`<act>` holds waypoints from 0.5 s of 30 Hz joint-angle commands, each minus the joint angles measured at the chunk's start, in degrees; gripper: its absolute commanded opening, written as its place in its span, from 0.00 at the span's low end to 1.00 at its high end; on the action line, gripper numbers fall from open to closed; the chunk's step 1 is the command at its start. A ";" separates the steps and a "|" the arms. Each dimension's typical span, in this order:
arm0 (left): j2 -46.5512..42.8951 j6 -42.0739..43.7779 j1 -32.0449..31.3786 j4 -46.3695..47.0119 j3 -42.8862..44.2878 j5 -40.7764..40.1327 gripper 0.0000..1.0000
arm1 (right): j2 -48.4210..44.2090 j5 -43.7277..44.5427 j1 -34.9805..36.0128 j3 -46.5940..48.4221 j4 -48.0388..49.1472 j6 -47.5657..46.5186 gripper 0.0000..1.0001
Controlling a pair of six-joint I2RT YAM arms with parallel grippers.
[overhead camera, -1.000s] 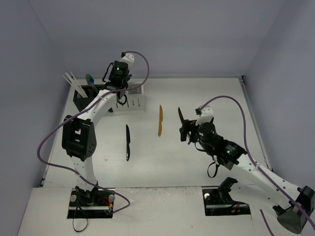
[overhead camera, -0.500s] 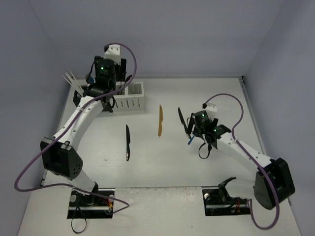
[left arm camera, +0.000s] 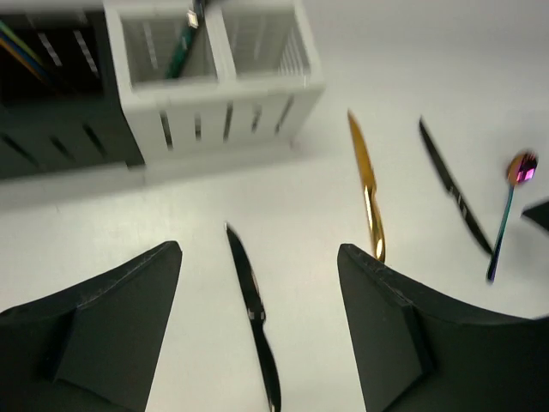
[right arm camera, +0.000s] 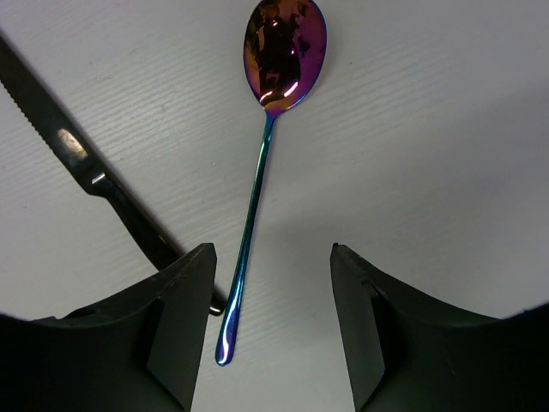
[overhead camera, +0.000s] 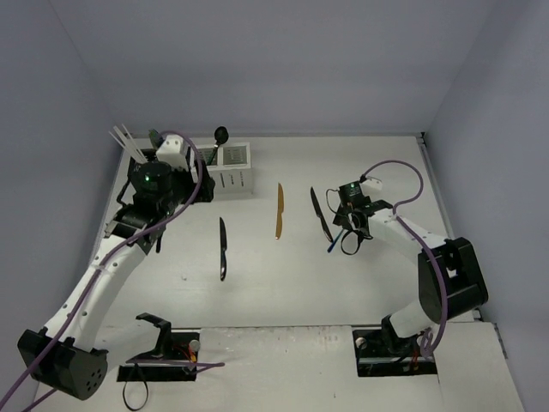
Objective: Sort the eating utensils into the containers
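Right pincer (right arm camera: 273,296) hangs with jaws apart astride the spoon (right arm camera: 260,189), lined up across its handle to pinch it off the counter (right arm camera: 446,172). Left pincer (left arm camera: 257,266) gapes wide and empty above a black knife (left arm camera: 250,296), near the white caddy (left arm camera: 214,112), likely its next pick.

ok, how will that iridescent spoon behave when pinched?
The iridescent spoon looks like rigid metal, so probably no flex. Its glossy, thin handle lying flat on the table may slip from the right gripper. The rounded bowl could let it rock.
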 commanded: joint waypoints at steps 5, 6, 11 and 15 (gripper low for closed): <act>-6.29 -2.51 0.02 -2.41 -8.22 6.08 0.71 | 7.93 1.30 -1.36 6.31 1.15 1.05 0.46; -6.40 -2.39 0.02 -2.63 -8.55 6.19 0.71 | 8.70 1.24 -1.53 6.65 1.37 0.99 0.45; -6.77 -2.42 0.11 -2.88 -9.17 7.22 0.71 | 12.25 0.60 -3.07 7.44 2.63 0.61 0.41; -6.69 -2.48 0.11 -3.02 -9.37 7.63 0.71 | 14.09 0.10 -3.90 6.87 3.77 0.55 0.35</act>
